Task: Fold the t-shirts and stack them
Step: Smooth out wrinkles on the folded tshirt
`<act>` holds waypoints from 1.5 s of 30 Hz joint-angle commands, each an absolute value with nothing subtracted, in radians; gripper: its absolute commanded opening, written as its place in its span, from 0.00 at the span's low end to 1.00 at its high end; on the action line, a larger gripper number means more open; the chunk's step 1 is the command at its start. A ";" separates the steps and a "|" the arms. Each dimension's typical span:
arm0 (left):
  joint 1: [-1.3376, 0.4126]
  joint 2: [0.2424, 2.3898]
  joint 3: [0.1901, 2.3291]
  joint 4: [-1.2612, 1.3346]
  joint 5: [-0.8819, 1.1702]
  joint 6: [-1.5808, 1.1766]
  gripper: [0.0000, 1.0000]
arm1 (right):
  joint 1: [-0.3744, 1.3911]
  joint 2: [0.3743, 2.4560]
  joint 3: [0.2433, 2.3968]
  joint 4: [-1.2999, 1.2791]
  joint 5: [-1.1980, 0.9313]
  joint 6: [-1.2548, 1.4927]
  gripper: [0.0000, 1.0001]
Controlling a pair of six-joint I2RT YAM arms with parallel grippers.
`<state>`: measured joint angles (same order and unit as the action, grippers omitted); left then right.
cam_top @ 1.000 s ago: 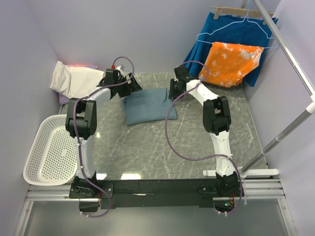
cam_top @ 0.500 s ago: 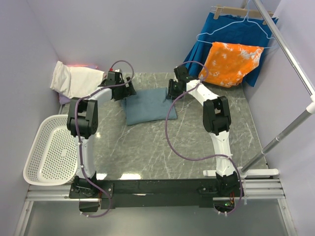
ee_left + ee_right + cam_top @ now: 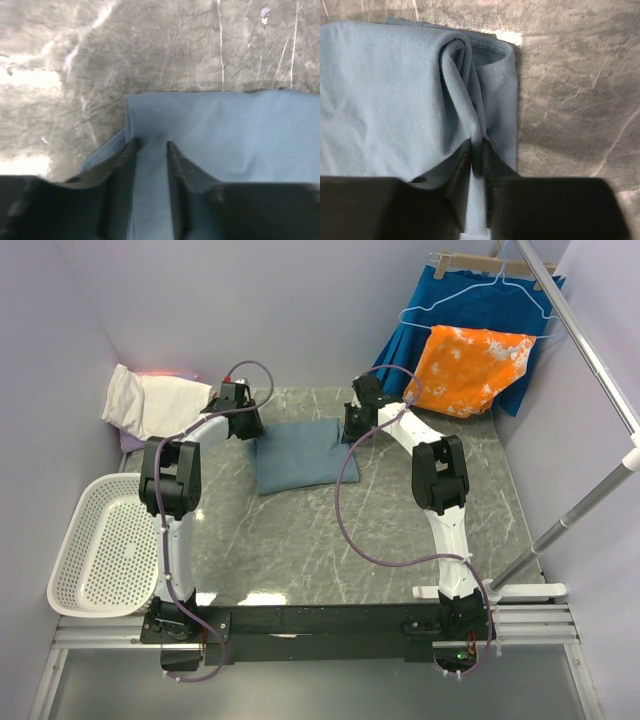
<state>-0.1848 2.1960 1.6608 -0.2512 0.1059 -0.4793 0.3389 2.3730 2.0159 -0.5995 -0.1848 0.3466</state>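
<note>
Okay, right gripper [image 3: 479, 150] clamped tight on rolled fold at corner of blue-grey t-shirt [image 3: 385, 90], likely to lift or drag folded bundle. Meanwhile left gripper [image 3: 150, 150] narrowly parted, straddling opposite far corner, no grip evident; pairing suits two-handed carry. Shirt lies folded at far middle of table [image 3: 400, 530]. Off far left, cream-white t-shirt [image 3: 150, 405], probable stack spot. At near left, white basket [image 3: 58, 570]: no shirt inside.
</note>
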 commanded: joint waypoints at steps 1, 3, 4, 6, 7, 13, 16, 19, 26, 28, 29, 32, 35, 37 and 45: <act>-0.189 2.236 1.715 -0.244 0.153 -0.462 0.26 | 0.342 2.369 2.042 -0.592 -0.172 0.333 0.17; -0.189 2.244 1.721 -0.250 0.146 -0.462 0.05 | 0.342 2.353 2.020 -0.580 -0.163 0.328 0.15; -0.189 2.250 1.721 -0.253 0.140 -0.462 0.01 | 0.339 2.349 2.013 -0.577 -0.161 0.327 0.15; -0.189 2.253 1.718 -0.249 0.138 -0.465 0.01 | 0.339 2.342 2.005 -0.575 -0.160 0.325 0.15; -0.190 2.256 1.718 -0.245 0.137 -0.463 0.01 | 0.337 2.342 2.006 -0.578 -0.156 0.325 0.14; -0.189 2.237 1.686 -0.238 0.088 -0.448 0.01 | 0.334 2.330 1.988 -0.577 -0.140 0.322 0.13; -0.186 2.217 1.664 -0.230 0.046 -0.440 0.01 | 0.325 2.318 1.965 -0.577 -0.104 0.331 0.13; -0.169 2.212 1.652 -0.229 0.034 -0.443 0.01 | 0.305 2.287 1.921 -0.574 -0.042 0.350 0.11; -0.144 2.207 1.634 -0.227 0.008 -0.446 0.01 | 0.270 2.244 1.836 -0.552 -0.002 0.353 0.08; -0.141 2.200 1.622 -0.219 0.005 -0.445 0.01 | 0.264 2.232 1.821 -0.545 -0.002 0.353 0.07; -0.141 2.198 1.618 -0.213 0.009 -0.445 0.01 | 0.262 2.226 1.815 -0.535 -0.002 0.356 0.07; -0.141 2.191 1.618 -0.207 0.031 -0.451 0.01 | 0.262 2.211 1.801 -0.516 0.003 0.353 0.18; -0.143 2.175 1.617 -0.192 0.061 -0.449 0.17 | 0.262 2.166 1.744 -0.459 -0.020 0.359 0.43; -0.146 2.140 1.602 -0.175 0.061 -0.457 0.67 | 0.262 2.119 1.700 -0.428 -0.034 0.360 0.51; -0.160 1.981 1.523 -0.213 0.005 -0.508 0.99 | 0.264 2.042 1.646 -0.402 -0.083 0.362 0.54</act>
<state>-0.1539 2.1117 1.5536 -0.1978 0.0368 -0.4789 0.2680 2.1231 1.6554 -0.4465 -0.0719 0.3721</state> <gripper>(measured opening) 0.994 0.540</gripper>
